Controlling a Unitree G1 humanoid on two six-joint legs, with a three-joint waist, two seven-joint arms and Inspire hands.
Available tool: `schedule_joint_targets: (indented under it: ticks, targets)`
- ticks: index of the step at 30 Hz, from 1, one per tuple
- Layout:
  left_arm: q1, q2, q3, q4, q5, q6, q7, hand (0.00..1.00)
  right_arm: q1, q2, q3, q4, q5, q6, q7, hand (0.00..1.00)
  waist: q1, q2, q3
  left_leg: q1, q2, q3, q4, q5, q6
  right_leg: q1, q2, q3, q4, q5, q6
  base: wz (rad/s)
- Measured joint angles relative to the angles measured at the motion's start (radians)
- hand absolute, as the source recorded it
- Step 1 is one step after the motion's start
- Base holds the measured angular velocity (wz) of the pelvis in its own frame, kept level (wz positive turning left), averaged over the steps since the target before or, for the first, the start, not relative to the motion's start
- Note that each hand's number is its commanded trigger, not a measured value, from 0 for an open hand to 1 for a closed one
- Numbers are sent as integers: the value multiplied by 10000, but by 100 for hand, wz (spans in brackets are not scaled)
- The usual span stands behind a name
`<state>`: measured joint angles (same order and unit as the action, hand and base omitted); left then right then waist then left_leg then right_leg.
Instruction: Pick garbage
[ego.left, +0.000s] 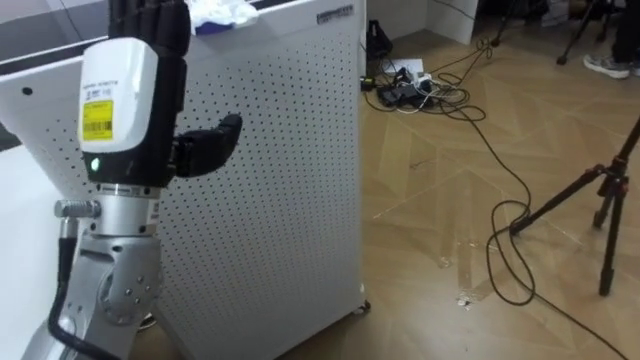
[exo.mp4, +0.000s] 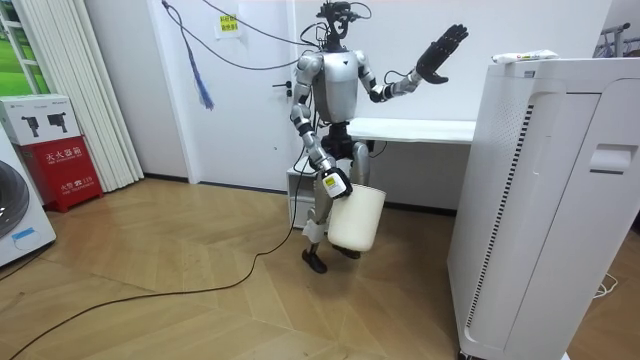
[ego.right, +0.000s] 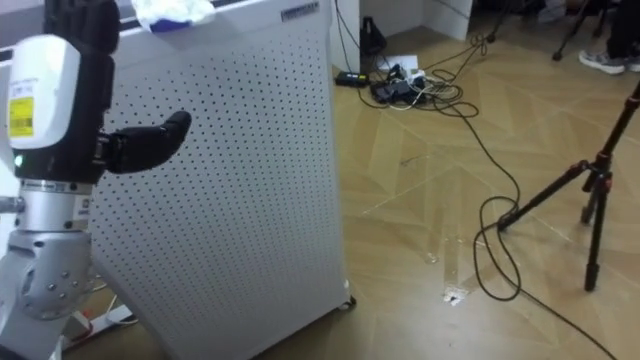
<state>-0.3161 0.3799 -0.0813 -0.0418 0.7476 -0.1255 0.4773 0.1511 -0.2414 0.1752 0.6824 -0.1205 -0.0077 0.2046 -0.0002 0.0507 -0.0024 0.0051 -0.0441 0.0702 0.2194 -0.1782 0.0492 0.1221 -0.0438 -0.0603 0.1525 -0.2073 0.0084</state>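
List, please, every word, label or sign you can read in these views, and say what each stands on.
No text can be quoted; every print is too small or blurred.
On the back of the left hand, the yellow label: too small.
On the top edge of the white perforated cabinet, the dark print: blurred.
On the red box, white characters: too small.
On the wall, the yellow sign: too small.
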Motion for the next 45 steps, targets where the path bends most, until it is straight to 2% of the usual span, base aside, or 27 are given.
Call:
schedule_joint_targets:
  ticks: [2,4,7,9,14,18,21,24,29,33,37,39,41,45]
  targets:
    - [-136,120,0,182,0,149,-18,0,-79,-40,-2,-9,-31,111,-28,100,45,40,0,10,-7,19,4,0,0,18,-6,21,2,0,0,0]
    - [-328,276,0,434,-13,309,-77,0,-175,-87,-3,-10,-67,132,-38,100,56,101,38,8,-19,19,7,-1,1,30,-16,21,1,0,1,0]
    - [-545,449,29,831,-127,557,-186,0,-205,-207,-8,-197,-161,221,-57,100,42,294,147,-5,-29,38,8,-4,6,-2,-30,20,14,8,15,0]
    - [-749,562,29,1199,-132,673,-375,0,-205,-240,-7,-273,-195,223,-55,100,33,446,106,-108,-26,38,17,-4,7,-97,-27,14,32,14,24,0]
    - [-1241,1085,34,1819,-891,748,-537,0,-201,-265,-10,-289,-204,223,-34,100,-221,653,115,-127,-31,88,18,-2,10,-120,-45,56,27,14,24,-1]
    - [-1733,1257,37,2093,-900,814,-563,0,-203,-414,-22,-302,-203,223,16,100,-209,696,103,-117,-24,217,-12,-1,10,-190,-46,245,33,13,24,-10]
    - [-1781,1519,39,2295,-901,834,-562,0,-190,-509,-25,-302,-201,223,-5,100,-220,716,89,-55,-11,367,-110,-1,10,-183,-44,338,28,13,24,-17]
    - [-1783,1557,38,2332,-917,952,-577,0,-143,-663,-28,-302,-195,268,-68,100,-230,733,86,-24,-16,390,-179,-1,10,-182,-51,331,24,14,25,-3]
    - [-1783,1676,38,2403,-920,1223,-725,0,-144,-691,-31,-302,-187,310,-129,100,-236,759,69,38,-20,444,-237,-1,10,-200,-55,355,6,14,25,0]
    - [-1808,1979,38,2421,-902,1285,-783,0,-148,-757,-33,-301,-186,310,-74,100,-240,797,41,69,-13,566,-247,-1,10,-165,-59,409,6,14,25,-6]
    - [-2303,2127,37,2857,-870,1338,-814,0,-149,-779,-56,-309,-180,311,-62,100,-230,795,42,135,-8,612,-327,-1,10,-154,-54,477,7,14,25,-5]
    - [-2561,2352,-15,3137,-868,1473,-963,0,-140,-796,-58,-310,-103,311,-59,100,-281,798,44,167,-5,666,-328,-1,10,-132,-53,574,8,14,26,-7]
    - [-2837,2378,-16,3431,-870,1512,-986,0,-128,-818,-60,-309,-70,311,-61,100,-284,806,48,168,-8,687,-328,-2,10,-132,-57,607,8,15,28,0]
    - [-3000,2543,-16,3599,-833,1614,-1179,0,-35,-797,-318,-307,-55,310,-38,100,-378,909,63,169,-16,686,-326,-2,11,-140,-57,728,0,17,31,0]
